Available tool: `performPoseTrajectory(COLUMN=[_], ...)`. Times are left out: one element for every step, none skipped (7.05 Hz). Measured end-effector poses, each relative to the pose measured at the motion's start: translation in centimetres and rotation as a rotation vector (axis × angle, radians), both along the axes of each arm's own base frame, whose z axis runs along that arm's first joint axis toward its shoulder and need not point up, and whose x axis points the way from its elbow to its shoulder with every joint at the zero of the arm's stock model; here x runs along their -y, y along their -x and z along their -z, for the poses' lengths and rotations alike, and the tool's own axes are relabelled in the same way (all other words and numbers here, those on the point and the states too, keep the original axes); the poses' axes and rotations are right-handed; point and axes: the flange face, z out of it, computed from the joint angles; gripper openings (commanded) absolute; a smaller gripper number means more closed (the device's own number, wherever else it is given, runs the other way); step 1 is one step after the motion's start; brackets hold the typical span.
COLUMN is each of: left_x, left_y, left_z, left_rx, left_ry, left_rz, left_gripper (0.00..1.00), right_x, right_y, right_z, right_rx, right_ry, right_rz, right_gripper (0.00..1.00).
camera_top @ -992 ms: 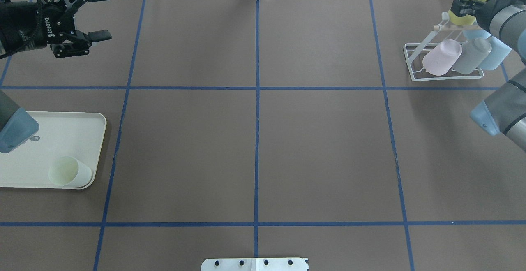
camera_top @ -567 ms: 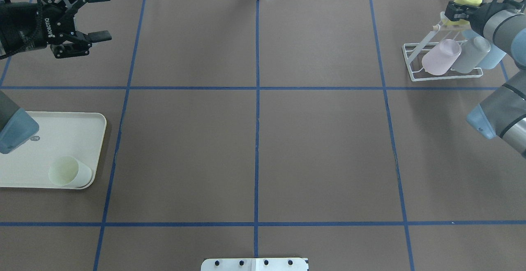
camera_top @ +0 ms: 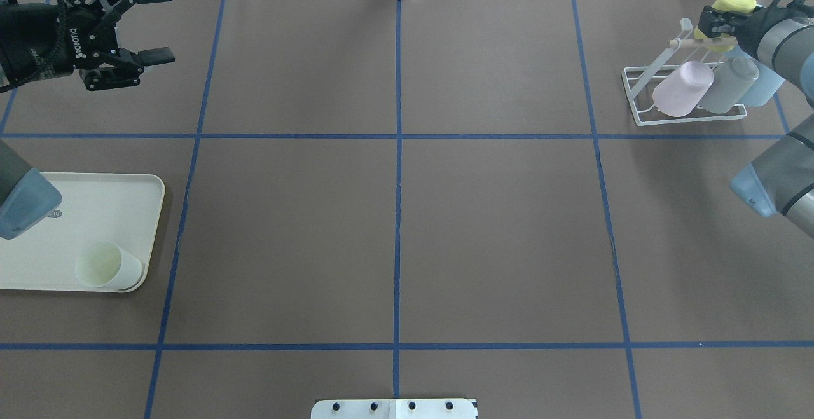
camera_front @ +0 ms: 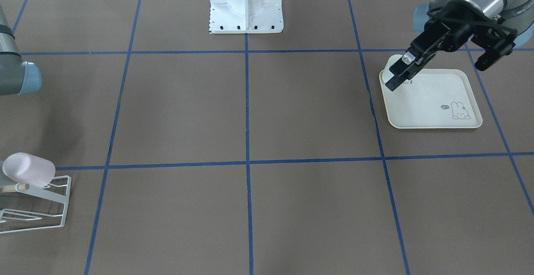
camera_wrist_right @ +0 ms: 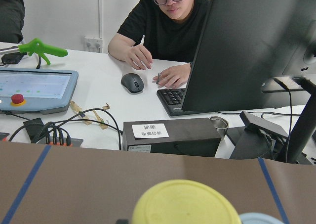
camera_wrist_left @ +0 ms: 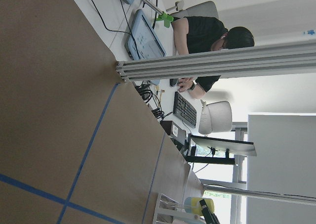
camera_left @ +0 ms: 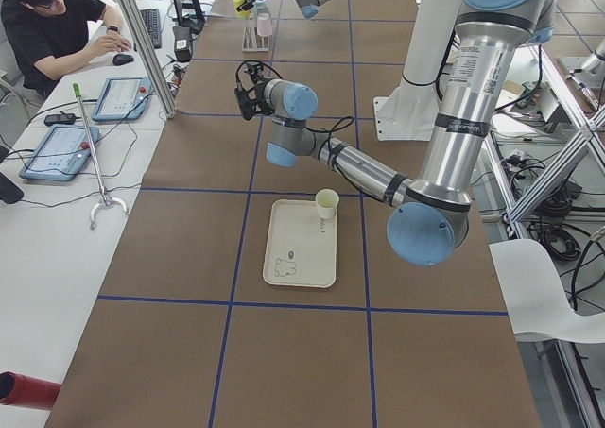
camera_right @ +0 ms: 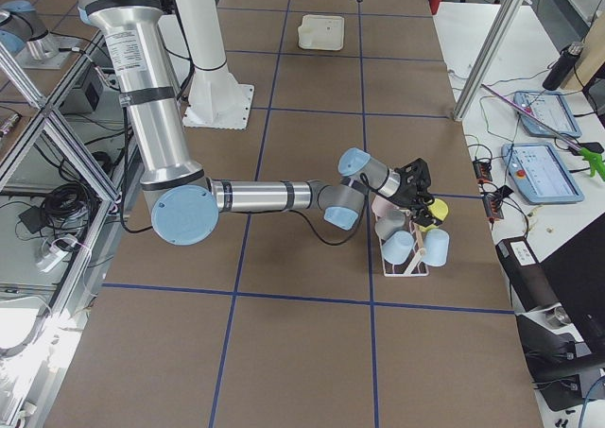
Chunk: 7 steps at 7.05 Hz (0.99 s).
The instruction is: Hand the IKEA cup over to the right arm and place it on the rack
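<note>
A cream tray point(camera_top: 95, 196) with a rabbit print point(camera_front: 459, 111) lies on the brown table point(camera_top: 509, 234), which is crossed by blue tape lines point(camera_top: 397, 215). Beyond the table's edge a person point(camera_wrist_right: 163, 26) sits at a white desk point(camera_wrist_right: 98, 103) with a mouse point(camera_wrist_right: 132, 82), keyboard point(camera_wrist_right: 173, 99), monitor point(camera_wrist_right: 256, 46) and green tool point(camera_wrist_right: 42, 48).

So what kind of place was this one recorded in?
Most likely a robotics lab set up for recording: a table with a blue tape grid, a pendant with a red button, and a person at a keyboard.
</note>
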Motion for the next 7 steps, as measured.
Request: performPoseTrajectory(left_x=[-0.05,-0.06,-0.07,-0.07,-0.08,-0.1,-0.16], left_y=[0.01,0.01,0.02,0.02,0.02,0.05,0.16], left_z=[0.09,0.1,0.12,0.11,0.1,0.14,0.21], left_rx=[-0.002,-0.002,-0.003,-0.003,-0.002,-0.003,-0.003], left_ry=[-0.001,0.0,0.0,0.0,0.0,-0.001,-0.003], left_rz=[0.0,-0.001,-0.001,-0.001,-0.001,0.0,0.001], left_gripper=[1.0,1.0,1.0,1.0,1.0,1.0,1.0], right_x=[0.07,0.08,0.08,0.02,-0.13,-0.27,-0.33], right_y=[-0.97,-1.5,-1.71,-1.78,-1.88,-1.94,-1.92], right_z=[-0.31,-0.52,-0.6,-0.8,-0.98,-0.92,-0.67], right_rx=[-0.009,-0.012,-0.012,-0.014,-0.015,-0.011,-0.005], right_ry=[0.003,0.006,0.007,0.01,0.008,-0.001,-0.009], right_rz=[0.002,0.003,0.003,0.003,0.002,0.002,0.007], right_gripper=[0.0,0.27,0.99,1.0,1.0,1.0,1.0])
